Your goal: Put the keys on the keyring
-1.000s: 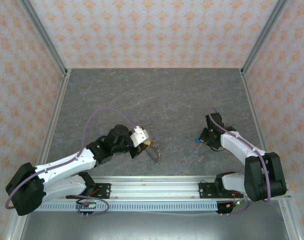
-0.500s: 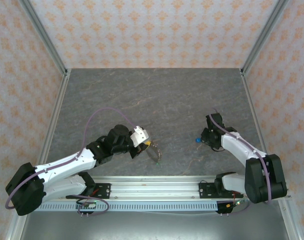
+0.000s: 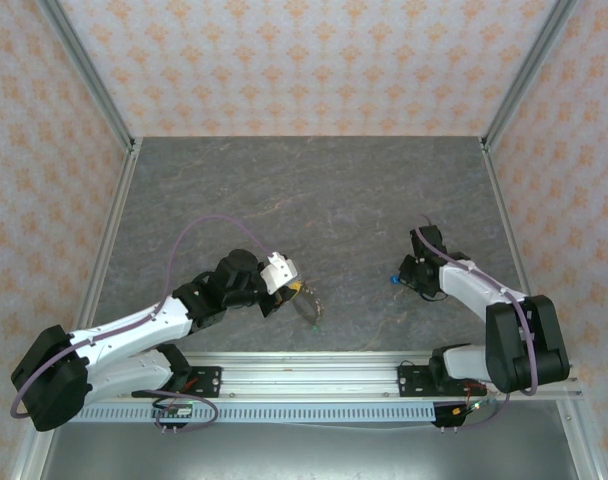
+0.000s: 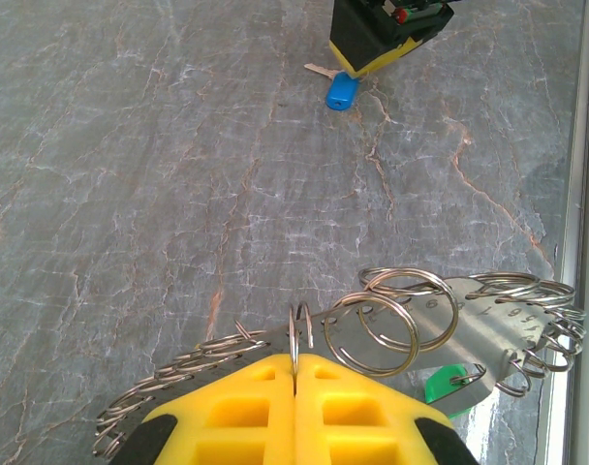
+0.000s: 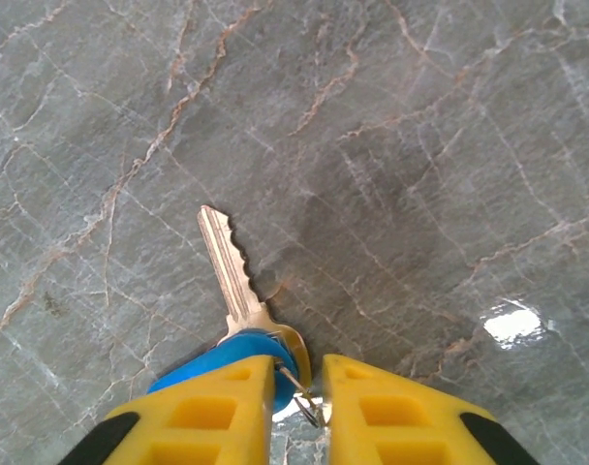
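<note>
The keyring (image 4: 469, 315) is a flat metal plate fringed with many split rings, and a green tag (image 4: 448, 385) hangs under it. My left gripper (image 4: 295, 363) is shut on the keyring's near edge, one ring standing between its yellow fingertips. From above, the left gripper (image 3: 296, 290) holds the keyring (image 3: 312, 308) well above the table near the front. A key with a blue tag (image 5: 227, 262) lies flat on the table. My right gripper (image 5: 299, 373) is low over its head, jaws narrowly apart, with the key's small wire ring (image 5: 309, 407) in the gap. In the top view the right gripper (image 3: 406, 279) is beside the blue key (image 3: 395, 281).
An aluminium rail (image 3: 304, 365) runs along the near edge behind both arm bases. Metal frame posts (image 3: 109, 230) and patterned walls bound the grey stone-look table on the left, right and far sides. The rail's edge (image 4: 585, 194) lies close to the keyring's right.
The right arm's elbow has shifted slightly while its gripper stays at the blue key. The left arm and keyring have not moved.
</note>
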`<action>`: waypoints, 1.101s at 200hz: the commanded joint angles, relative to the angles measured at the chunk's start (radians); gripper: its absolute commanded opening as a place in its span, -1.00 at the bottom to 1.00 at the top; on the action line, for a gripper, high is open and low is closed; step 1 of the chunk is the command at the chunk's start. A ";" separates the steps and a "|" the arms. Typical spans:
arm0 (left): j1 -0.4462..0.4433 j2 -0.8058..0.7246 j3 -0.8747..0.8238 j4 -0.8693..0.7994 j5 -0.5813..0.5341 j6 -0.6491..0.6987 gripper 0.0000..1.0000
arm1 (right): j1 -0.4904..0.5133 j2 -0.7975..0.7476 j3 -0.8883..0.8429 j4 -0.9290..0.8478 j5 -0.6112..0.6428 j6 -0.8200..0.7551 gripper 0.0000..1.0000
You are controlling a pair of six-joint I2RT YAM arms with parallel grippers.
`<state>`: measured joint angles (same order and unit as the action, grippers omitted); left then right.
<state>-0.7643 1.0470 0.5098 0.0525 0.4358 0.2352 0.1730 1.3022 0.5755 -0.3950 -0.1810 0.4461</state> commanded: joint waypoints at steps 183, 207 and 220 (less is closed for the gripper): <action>-0.005 -0.004 0.027 -0.028 -0.006 -0.007 -1.00 | -0.004 -0.028 -0.005 -0.044 0.013 -0.021 -0.75; -0.004 -0.002 0.027 -0.027 -0.007 -0.006 -1.00 | -0.004 -0.030 -0.005 -0.049 0.005 -0.026 -0.75; -0.004 -0.001 0.027 -0.026 -0.006 -0.006 -1.00 | -0.004 -0.033 -0.005 -0.051 0.004 -0.026 -0.76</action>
<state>-0.7643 1.0481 0.5098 0.0521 0.4362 0.2352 0.1730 1.2678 0.5755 -0.4259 -0.1829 0.4355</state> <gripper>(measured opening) 0.040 0.124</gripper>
